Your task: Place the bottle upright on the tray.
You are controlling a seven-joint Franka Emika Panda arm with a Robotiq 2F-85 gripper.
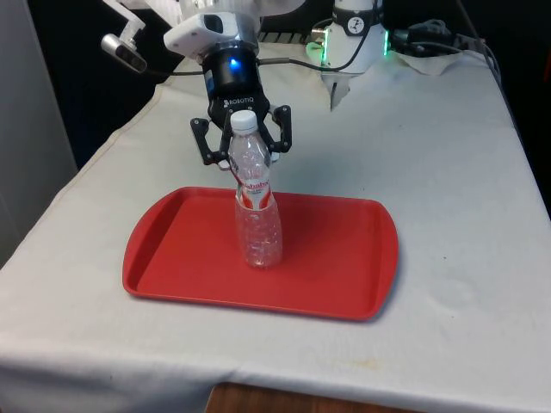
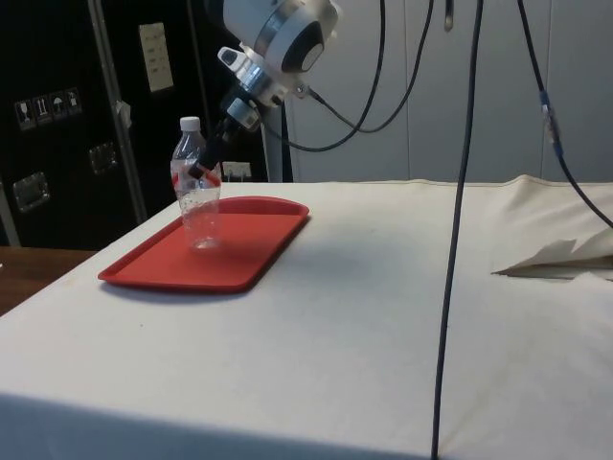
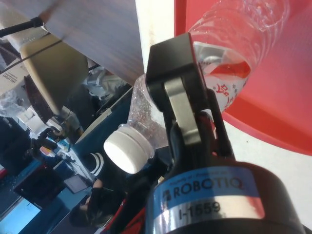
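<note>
A clear plastic bottle (image 1: 257,219) with a white cap and a red label stands upright on the red tray (image 1: 336,267), a little to the front view's left of the tray's middle. My gripper (image 1: 250,160) reaches down from behind and is shut on the bottle's upper body, just below the neck. From the side, the bottle (image 2: 197,206) has its base on the tray (image 2: 259,240) and the gripper (image 2: 204,171) is at its label. At the wrist, one finger (image 3: 178,78) lies against the bottle (image 3: 243,29) above the tray (image 3: 278,107).
White cloth surrounds the tray on all sides, with wide room to the front view's right. Cables (image 2: 460,192) hang down over the table in the side view. The table's near edge (image 1: 284,391) lies just in front of the tray.
</note>
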